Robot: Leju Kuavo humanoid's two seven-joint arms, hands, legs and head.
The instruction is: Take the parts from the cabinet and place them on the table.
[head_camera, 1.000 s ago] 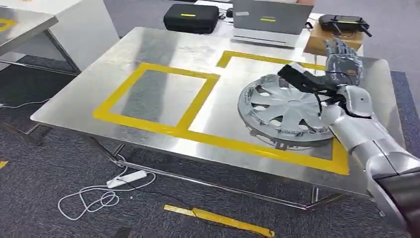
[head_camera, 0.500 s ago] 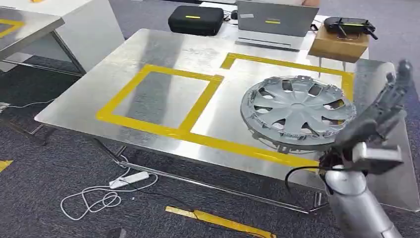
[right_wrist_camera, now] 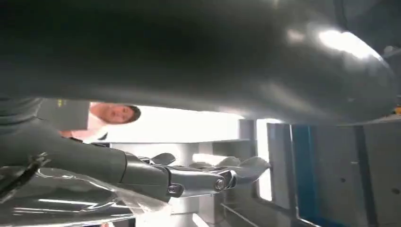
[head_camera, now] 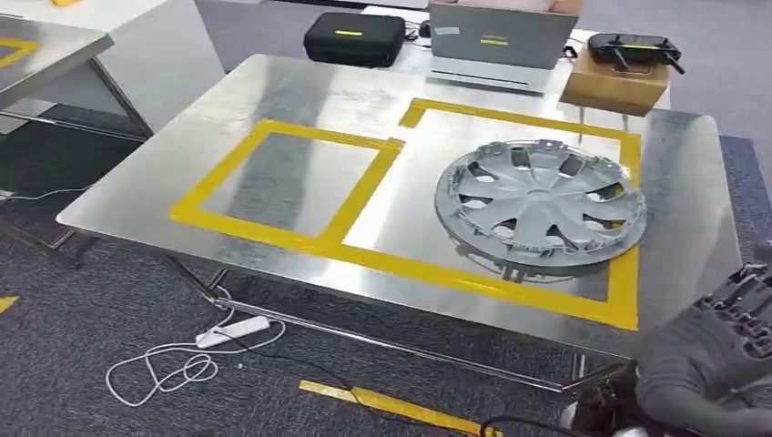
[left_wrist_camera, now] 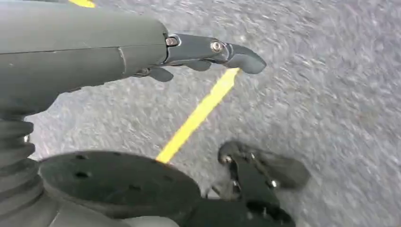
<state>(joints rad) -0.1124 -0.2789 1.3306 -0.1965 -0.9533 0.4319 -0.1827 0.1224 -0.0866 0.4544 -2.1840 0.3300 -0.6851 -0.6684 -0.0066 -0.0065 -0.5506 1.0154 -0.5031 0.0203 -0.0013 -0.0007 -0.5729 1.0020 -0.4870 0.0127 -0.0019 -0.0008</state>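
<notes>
At the far left of the head view, a white power strip (head_camera: pixel 233 330) with a coiled white cable is lying on the grey carpet, just in front of the table's near edge. The steel table (head_camera: pixel 300 86) is occupying the centre of the view and is carrying two rectangles marked in yellow tape. The left tape rectangle (head_camera: pixel 278 182) is enclosing bare metal. The right tape rectangle (head_camera: pixel 622 273) is enclosing the silver hubcap (head_camera: pixel 539 202), which is lying flat, face down, on the tabletop, with its right rim reaching the right strip of tape.

Beyond the far edge of the table, a black case (head_camera: pixel 353 36) is sitting beside an open grey laptop (head_camera: pixel 492 41). Further right, a black controller (head_camera: pixel 634 47) is resting on a cardboard box (head_camera: pixel 612 84).

At the lower right corner, the right hand (head_camera: pixel 719 360) is hanging below and in front of the table edge, well apart from the hubcap. In the right wrist view the right hand (right_wrist_camera: pixel 142 172) is holding nothing, with its fingers (right_wrist_camera: pixel 246 168) extended and slightly apart. A person (right_wrist_camera: pixel 106 116) is sitting in the background of that view.

In the left wrist view the left hand (left_wrist_camera: pixel 118 52) is hanging over the carpet and a yellow floor line (left_wrist_camera: pixel 198 113), holding nothing, fingers (left_wrist_camera: pixel 222 49) extended.
</notes>
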